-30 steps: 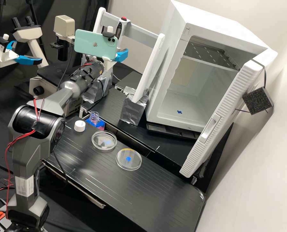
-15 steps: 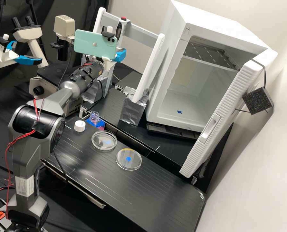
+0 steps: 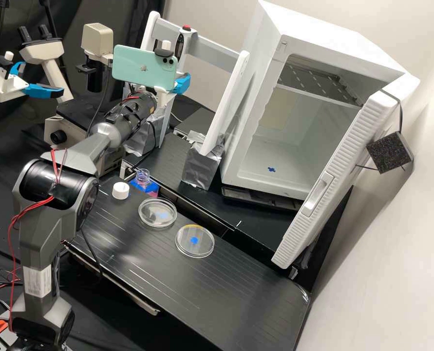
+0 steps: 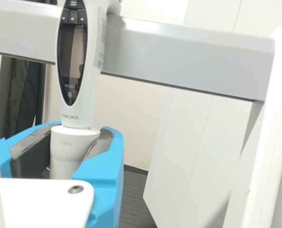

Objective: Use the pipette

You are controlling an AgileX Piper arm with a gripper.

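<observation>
Blue dot in the nearer dish [image 3: 195, 241], clear and round, on your table [image 3: 241, 287]. Next out, the farther dish [image 3: 157, 212], then a white cap [image 3: 121, 190] beside the open bottle [image 3: 143, 183].

Beyond these, your claw [image 4: 81, 128] is clamped on the pipette [image 4: 81, 113] at its pale collar, just in front of the stand's crossbar [image 4: 179, 59]. Likely step: taking the pipette off the stand. Whether it hangs free, you can't tell. Judgement: keep the squeeze firm and even, ease it away from the bar before any big lift, and hold it upright. Go slowly; a rushed pull could knock the bar or twist the smooth barrel in your grip.

Pipette's look: near upright, slim, off-white body tapering down to a rounded collar. Long dark display on its face, small grey buttons above it, red top.
</observation>
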